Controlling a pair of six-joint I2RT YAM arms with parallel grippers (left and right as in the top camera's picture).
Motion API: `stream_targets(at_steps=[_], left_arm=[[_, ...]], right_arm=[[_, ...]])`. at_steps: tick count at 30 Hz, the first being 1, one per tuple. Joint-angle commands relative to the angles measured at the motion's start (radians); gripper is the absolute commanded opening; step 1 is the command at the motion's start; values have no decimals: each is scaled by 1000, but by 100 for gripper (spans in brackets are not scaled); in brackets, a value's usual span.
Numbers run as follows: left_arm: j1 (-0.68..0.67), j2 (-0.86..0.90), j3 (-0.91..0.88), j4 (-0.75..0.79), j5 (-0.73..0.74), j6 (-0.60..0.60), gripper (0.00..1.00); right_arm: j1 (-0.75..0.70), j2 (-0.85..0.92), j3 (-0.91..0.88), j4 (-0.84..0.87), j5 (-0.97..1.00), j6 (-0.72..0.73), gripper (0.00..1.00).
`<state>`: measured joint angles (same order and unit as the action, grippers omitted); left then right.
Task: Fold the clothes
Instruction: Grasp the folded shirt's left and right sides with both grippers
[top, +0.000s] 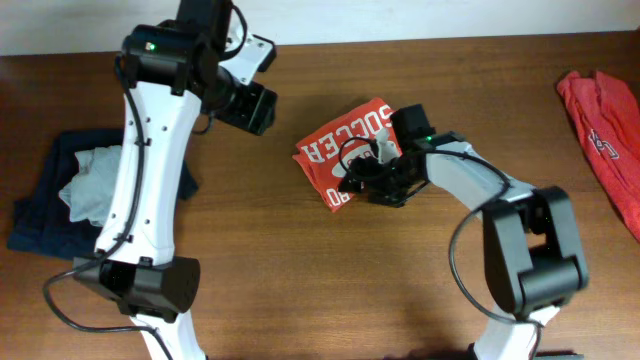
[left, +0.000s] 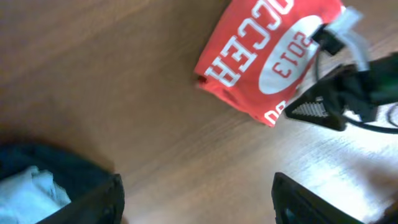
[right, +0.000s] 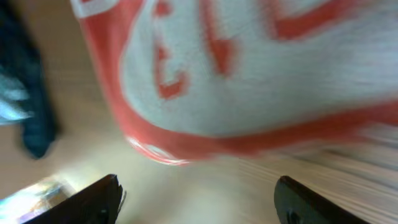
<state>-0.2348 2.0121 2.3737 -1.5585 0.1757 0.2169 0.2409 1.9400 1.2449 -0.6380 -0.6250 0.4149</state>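
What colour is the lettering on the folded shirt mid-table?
White lettering on the orange-red shirt, clearest in the left wrist view.

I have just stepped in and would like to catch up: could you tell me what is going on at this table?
The robot is folding clothes. Its right claw is open, low over the folded red SOCCER T-shirt in the middle of the table; I cannot tell whether it touches the cloth. The left claw is open and empty, off to the shirt's side. A dark blue and grey pile lies at one end, and another red garment lies loose at the other.
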Motion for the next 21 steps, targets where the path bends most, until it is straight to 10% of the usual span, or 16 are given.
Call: stream_targets(at_steps=[1, 7, 12, 21], left_arm=[[71, 5, -4, -38, -10, -132, 76], [87, 85, -98, -69, 250, -180, 75], [51, 120, -353, 126, 387, -237, 75], [44, 120, -687, 505, 503, -492, 75]], right_arm=[[-21, -175, 9, -31, 267, -101, 83], [-98, -270, 22, -27, 331, -95, 82], [-172, -211, 23, 122, 222, -93, 22], [-168, 37, 23, 397, 43, 118, 4]])
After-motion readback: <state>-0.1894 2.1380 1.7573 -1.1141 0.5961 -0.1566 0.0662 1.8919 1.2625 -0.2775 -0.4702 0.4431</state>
